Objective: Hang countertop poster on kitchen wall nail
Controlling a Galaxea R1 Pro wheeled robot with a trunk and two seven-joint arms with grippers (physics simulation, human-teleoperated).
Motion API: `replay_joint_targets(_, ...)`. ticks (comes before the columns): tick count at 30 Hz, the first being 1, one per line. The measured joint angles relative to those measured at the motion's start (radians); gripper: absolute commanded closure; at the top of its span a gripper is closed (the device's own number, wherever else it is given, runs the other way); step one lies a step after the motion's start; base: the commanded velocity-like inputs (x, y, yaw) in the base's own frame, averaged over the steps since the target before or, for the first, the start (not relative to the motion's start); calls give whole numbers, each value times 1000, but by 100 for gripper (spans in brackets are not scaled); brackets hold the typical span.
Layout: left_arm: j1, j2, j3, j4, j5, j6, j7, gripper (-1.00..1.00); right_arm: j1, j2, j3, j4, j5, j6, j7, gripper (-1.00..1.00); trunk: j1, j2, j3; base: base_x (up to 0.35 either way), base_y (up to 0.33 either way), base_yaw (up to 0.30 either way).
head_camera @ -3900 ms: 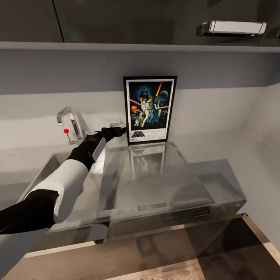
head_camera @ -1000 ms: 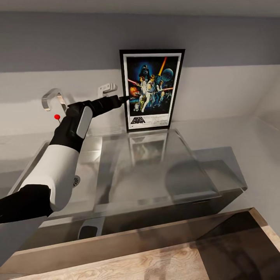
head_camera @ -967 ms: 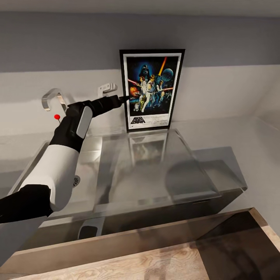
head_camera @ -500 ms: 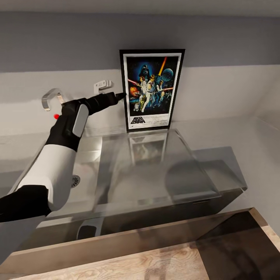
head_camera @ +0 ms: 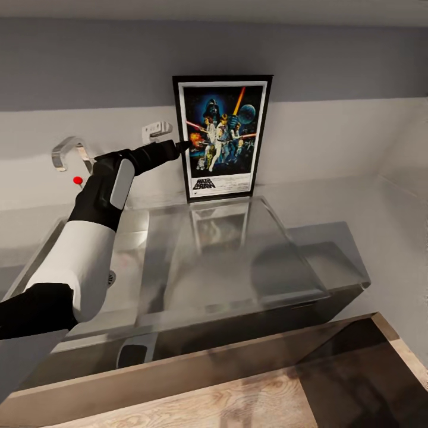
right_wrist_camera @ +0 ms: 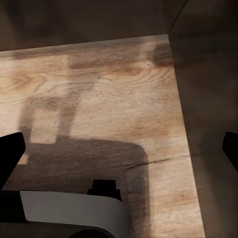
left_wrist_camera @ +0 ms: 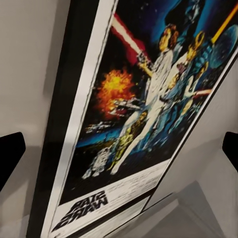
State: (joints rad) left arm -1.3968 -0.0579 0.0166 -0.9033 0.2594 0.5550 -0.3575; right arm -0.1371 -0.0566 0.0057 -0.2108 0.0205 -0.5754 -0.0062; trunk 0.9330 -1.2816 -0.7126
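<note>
The poster (head_camera: 222, 137) stands upright in the upper middle of my head view, its foot on the grey table (head_camera: 333, 208) and its back against the pale wall behind. Its thin black frame, white inner border and bright figures on dark blue are plain to see, with the logo along the bottom. A faint mirror image of it lies on the glossy surface just below.

My left arm reaches in from the lower left of that view, white sleeve then black forearm, and my left jaws (head_camera: 181, 144) end right at the poster's left edge, about halfway up its height. From the head view I cannot tell whether the tips touch the frame or sit just beside it. In my left wrist view the poster (left_wrist_camera: 134, 124) looms very close and tilted, and the two dark fingertips (left_wrist_camera: 10, 156) sit at the far left and far right borders of that frame, wide apart, with nothing between them. So my left jaws are spread wide and hold nothing.

To the left of my forearm in the head view is the curved steel tap (head_camera: 66, 151) with a small red knob (head_camera: 77, 180) under it, and a pale wall bracket (head_camera: 156, 129) just above my wrist. The sink basin (head_camera: 128, 249) lies below my arm.

My right wrist view looks down at the pale wood floor (right_wrist_camera: 109, 99), with dark fingertips (right_wrist_camera: 11, 158) at both side borders: my right jaws are also spread wide and empty.
</note>
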Motion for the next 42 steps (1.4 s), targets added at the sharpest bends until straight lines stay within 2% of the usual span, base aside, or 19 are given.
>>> replay_joint_targets(20,0,1,1,1,-1,-1,0,-100,0,0,0,0,0,1,1,-100,0,0,0,0,0,-3)
replay_joint_targets(27,0,10,0,2,-1,-1,1,-100,0,0,0,0,0,0,1,-100,0,0,0,1,0,0)
replay_joint_targets(42,0,12,1,2,-1,-2,0,-100,0,0,0,0,0,0,1,-100,0,0,0,40,0,0)
